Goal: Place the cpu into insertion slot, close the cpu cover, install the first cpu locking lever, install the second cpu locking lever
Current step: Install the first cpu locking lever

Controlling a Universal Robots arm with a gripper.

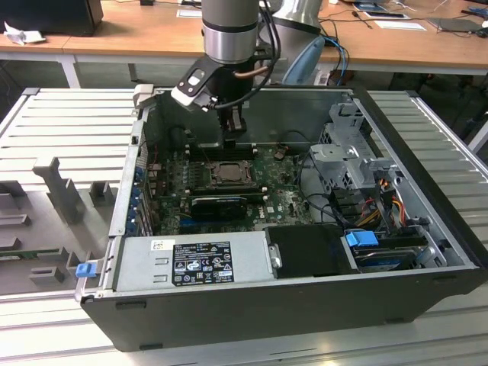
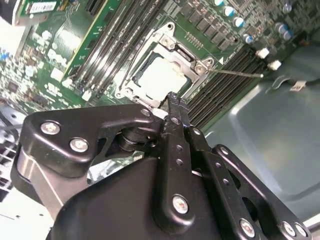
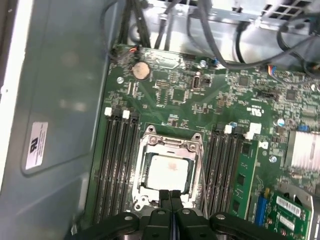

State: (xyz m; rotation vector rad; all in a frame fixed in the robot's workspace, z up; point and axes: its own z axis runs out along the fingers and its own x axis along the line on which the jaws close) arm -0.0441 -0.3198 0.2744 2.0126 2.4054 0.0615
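Basically the cpu already sits in the insertion slot, silver top showing through the window of the cpu cover, which looks to lie flat over it. The gripper hangs just over the socket's edge, jaws pressed together with nothing between them. The chip is probably light, rigid and fragile, best left alone. The cover is thin stiff metal, so press on the frame rim, not the window. A thin wire locking lever sticks out beside the socket; it is likely springy and slippery, best pushed near its free end.
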